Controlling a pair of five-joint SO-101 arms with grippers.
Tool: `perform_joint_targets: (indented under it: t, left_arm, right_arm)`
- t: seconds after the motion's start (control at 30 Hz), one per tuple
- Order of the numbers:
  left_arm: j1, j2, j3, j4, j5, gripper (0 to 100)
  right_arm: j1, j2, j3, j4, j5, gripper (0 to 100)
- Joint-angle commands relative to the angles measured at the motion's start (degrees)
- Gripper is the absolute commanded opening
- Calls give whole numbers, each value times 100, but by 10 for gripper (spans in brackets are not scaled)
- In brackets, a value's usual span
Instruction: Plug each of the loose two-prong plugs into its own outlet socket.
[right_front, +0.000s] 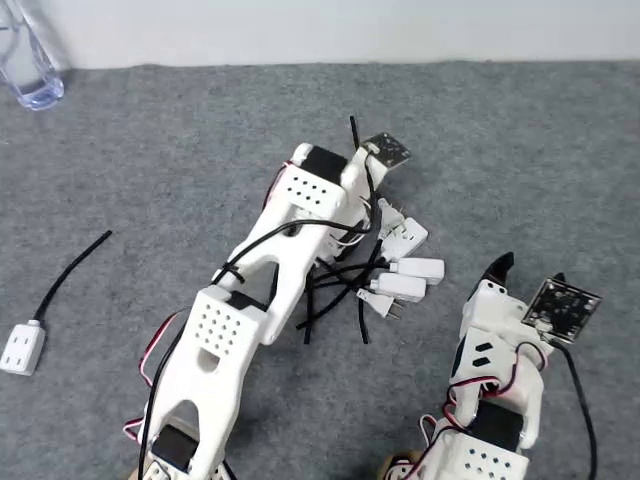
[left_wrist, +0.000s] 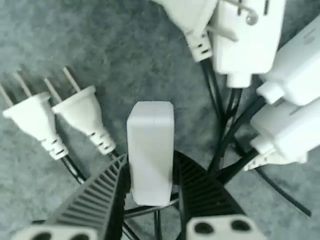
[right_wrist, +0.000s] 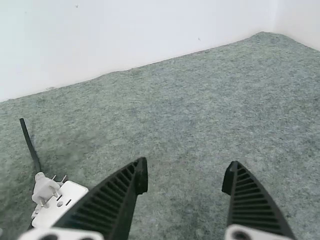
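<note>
Fingers (right_wrist: 120, 195) of the right gripper (right_wrist: 187, 170) spread wide with nothing between them, nearest the arm bases, over bare grey carpet (right_wrist: 200, 110). Farther out, left gripper (left_wrist: 150, 167) clamped on a white socket block (left_wrist: 150, 140) amid tangled black cords (right_front: 335, 290), two loose two-prong plugs (left_wrist: 82, 115) side by side just beside it, more white sockets (left_wrist: 295, 75) bunched on its other side. Well apart to the left, a lone outlet socket (right_front: 20, 350) on its own black cord; farthest back, a clear bottle (right_front: 30, 60) by the wall.
</note>
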Motion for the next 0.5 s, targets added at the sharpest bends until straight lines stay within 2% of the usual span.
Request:
perform_joint_targets:
  t: [0.0,0.23,0.47]
  left_arm:
    - [-237,-519,215,185,-70,31]
    - [-818,-519,233,185,-62,31]
    - [-1055,-492,277,185,-70,31]
  right_arm:
    - [-48,75,105,-145,70,252]
    - [-48,75,105,-136,70,252]
    - [-57,75,105,-136,70,252]
